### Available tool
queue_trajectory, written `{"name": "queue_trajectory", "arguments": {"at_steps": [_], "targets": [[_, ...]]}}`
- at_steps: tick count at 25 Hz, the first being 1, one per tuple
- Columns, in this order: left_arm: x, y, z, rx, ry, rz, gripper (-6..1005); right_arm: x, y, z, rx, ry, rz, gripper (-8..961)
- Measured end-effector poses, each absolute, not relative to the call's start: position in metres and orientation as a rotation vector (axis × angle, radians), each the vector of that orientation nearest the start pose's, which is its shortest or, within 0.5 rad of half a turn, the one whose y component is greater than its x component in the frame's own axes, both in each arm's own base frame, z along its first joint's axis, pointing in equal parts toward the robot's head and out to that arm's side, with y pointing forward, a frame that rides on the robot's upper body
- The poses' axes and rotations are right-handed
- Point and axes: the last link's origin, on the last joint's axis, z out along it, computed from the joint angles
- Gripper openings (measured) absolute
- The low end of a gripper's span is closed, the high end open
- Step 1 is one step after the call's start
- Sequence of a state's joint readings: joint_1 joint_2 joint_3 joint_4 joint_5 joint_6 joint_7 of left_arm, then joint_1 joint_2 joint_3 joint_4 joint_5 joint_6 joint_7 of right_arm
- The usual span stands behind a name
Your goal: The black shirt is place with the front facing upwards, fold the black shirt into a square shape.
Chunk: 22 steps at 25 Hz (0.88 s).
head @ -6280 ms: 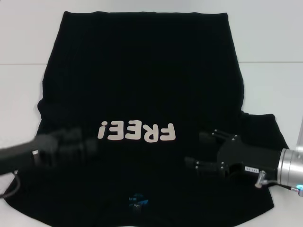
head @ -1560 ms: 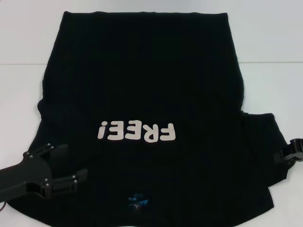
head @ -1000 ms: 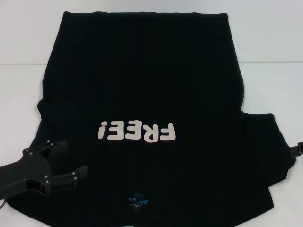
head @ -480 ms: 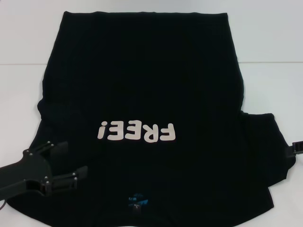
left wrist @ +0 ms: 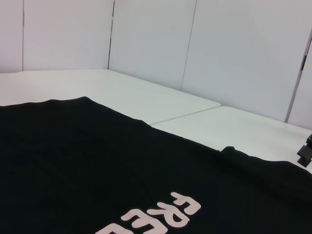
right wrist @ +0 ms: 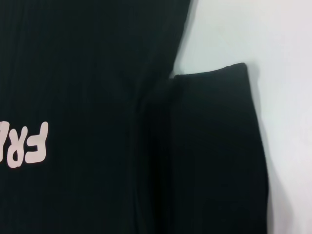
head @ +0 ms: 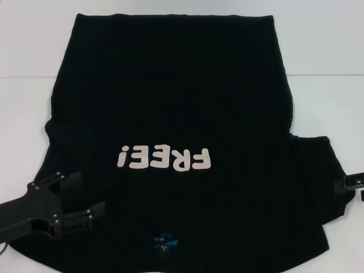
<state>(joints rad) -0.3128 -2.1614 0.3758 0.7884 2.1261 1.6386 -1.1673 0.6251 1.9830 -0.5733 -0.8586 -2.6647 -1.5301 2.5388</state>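
Black shirt point(head: 170, 102) lay flat on the white counter point(head: 324, 45), FREE! print point(head: 164, 158) up, basically unfolded, so all folds were left. Left gripper point(head: 79, 199) hovered over its sleeve, fingers spread, holding nothing. Right gripper point(head: 354, 182) sat at the edge; couldn't tell.

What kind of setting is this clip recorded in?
Most likely a lab or test cell, not a home: plain white tables pushed together, bare pale wall panels behind, and only the black shirt laid out between the left tool and right tool.
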Motion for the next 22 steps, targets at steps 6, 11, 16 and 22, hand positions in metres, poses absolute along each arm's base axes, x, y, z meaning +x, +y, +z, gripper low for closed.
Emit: {"name": "queue_trajectory", "arguments": {"at_steps": [6,11,16,22], "targets": [[-0.331,0.261,0.02,-2.474,-0.641,-0.641,937,0.318,0.354,0.063,-2.062,1.877,0.016,893],[-0.331,0.261,0.02,-2.474,-0.641,-0.641,937,0.318,0.356,0.063,-2.063,1.874,0.018,891],[-0.331,0.261,0.02,-2.474,-0.641,-0.641,937,0.318,0.356,0.061,-2.062,1.877,0.021,890],[-0.331,0.261,0.02,-2.474,-0.641,-0.641,937,0.318,0.357,0.059,-2.067,1.895,0.025,889]]}}
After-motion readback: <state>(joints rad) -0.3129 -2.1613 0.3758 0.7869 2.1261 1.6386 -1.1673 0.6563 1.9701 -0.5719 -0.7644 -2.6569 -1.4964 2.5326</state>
